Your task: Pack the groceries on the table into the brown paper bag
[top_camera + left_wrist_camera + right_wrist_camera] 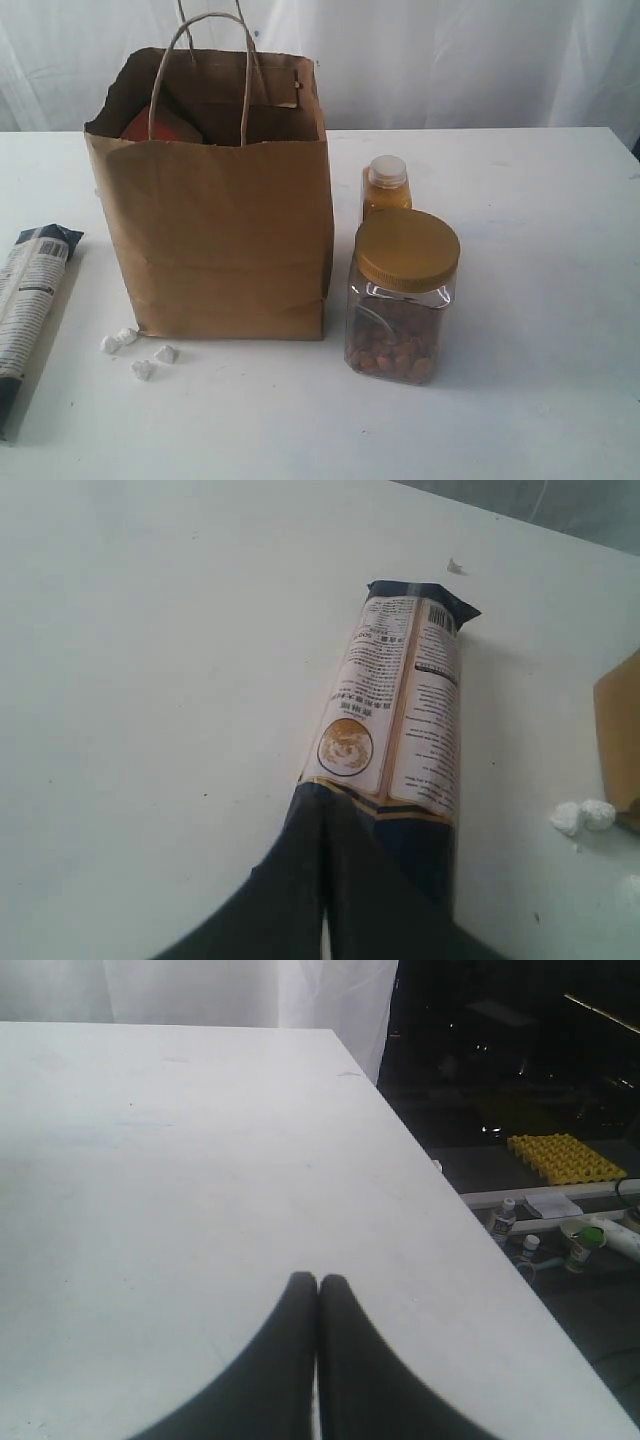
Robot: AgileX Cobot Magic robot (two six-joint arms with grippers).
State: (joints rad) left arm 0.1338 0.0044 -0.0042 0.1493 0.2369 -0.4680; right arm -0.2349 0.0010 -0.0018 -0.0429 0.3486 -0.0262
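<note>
We see the brown paper bag [220, 240] standing up on the white table [540, 300]. Its top is open and its two loop handles [215, 60] stick up. A red-orange thing [160, 125] peeks out from inside, and we cannot tell what it is.

The gold-lidded nut jar [400, 300] stands just beside the bag. The orange bottle [386, 190] stands right behind the jar, on the side toward the table edge by the white curtain [450, 60]. We cannot tell if they touch.

On the bag's other side, four small white lumps [140, 350] lie by its bottom corner. Past them, apart from the bag, the long blue-white package [25, 300] lies flat.

The left end effector [322, 795] has its two dark fingers pressed together and holds nothing. Its tips are at the dark end of the long package in its view. We cannot tell if they touch it.

The right end effector [318, 1282] is pressed together too and holds nothing. It hangs over bare table, not far from a side edge.
</note>
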